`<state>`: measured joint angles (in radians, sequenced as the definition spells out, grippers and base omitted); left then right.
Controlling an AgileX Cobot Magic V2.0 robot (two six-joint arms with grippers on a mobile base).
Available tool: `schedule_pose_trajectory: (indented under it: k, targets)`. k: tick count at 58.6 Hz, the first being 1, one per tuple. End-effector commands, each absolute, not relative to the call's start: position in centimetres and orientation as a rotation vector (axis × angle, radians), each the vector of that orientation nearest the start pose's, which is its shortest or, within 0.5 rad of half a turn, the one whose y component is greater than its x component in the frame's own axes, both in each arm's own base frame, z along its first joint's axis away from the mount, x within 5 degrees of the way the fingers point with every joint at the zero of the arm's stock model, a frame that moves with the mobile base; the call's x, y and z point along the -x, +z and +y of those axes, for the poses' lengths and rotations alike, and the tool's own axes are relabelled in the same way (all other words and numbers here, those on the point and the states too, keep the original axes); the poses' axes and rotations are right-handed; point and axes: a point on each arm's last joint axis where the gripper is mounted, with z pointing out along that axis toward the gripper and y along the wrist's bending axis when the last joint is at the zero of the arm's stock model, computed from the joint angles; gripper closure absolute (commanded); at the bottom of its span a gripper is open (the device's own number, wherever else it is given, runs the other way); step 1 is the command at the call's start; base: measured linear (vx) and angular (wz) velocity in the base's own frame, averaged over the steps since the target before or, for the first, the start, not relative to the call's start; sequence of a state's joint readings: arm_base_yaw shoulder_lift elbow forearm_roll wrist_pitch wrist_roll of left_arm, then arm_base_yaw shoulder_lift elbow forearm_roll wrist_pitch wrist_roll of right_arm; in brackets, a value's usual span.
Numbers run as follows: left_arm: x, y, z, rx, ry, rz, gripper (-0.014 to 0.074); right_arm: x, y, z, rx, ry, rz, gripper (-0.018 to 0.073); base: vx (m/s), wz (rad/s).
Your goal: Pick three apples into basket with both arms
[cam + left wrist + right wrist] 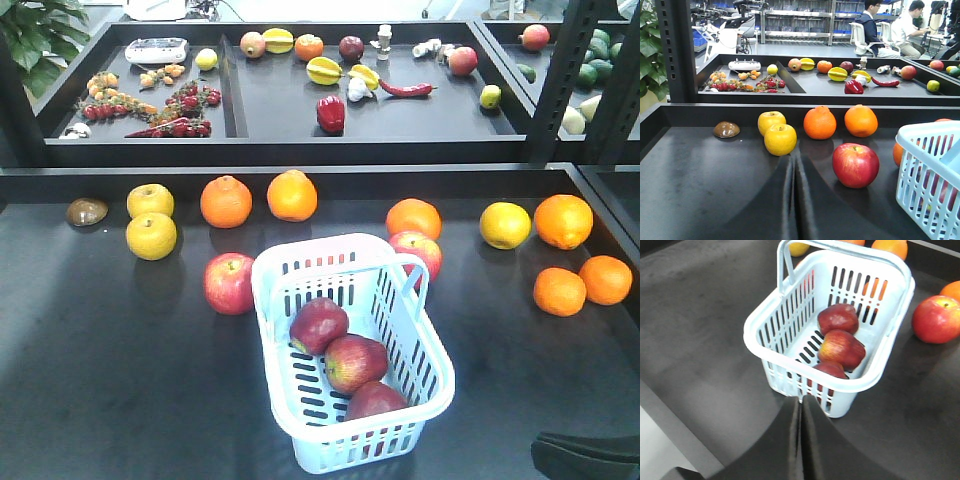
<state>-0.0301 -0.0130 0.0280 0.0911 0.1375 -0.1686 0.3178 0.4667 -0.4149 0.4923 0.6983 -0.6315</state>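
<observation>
**Both grippers closed, empty; basket filled**

Left gripper (794, 200) and right gripper (801, 440) show fingers pressed together, holding nothing. Three apples (352, 362) lie inside the basket (420, 385) on the table (100, 380) (task apparently complete). Two lighter red apples (229, 283) sit outside.

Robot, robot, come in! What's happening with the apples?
Left gripper shut, empty. Right gripper shut, empty. Three apples in the basket. Nothing blocking.
</observation>
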Motion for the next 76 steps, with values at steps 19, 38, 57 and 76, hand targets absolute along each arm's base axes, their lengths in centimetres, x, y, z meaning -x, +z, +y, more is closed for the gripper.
schedule_pose_trajectory:
  k: [19,38,57,76]
  targets:
    - [-5.4,20.7,-0.1,0.045,-0.084,1.528,0.0602,-7.0,22.3,2.6,0.127,0.370,1.985,0.0565,0.00,0.00]
    - [-5.4,20.7,-0.1,0.045,-0.084,1.528,0.0602,-5.8,20.2,0.5,-0.082,0.184,1.813,0.0565,0.00,0.00]
    - [-5.4,20.7,-0.1,0.045,-0.084,1.529,0.0602,-5.6,18.6,0.2,-0.194,0.246,1.664,0.0565,0.00,0.00]
    - [-5.4,20.7,-0.1,0.045,-0.084,1.529,0.0602,-5.6,20.6,0.4,-0.043,0.160,1.444,0.0565,0.00,0.00]
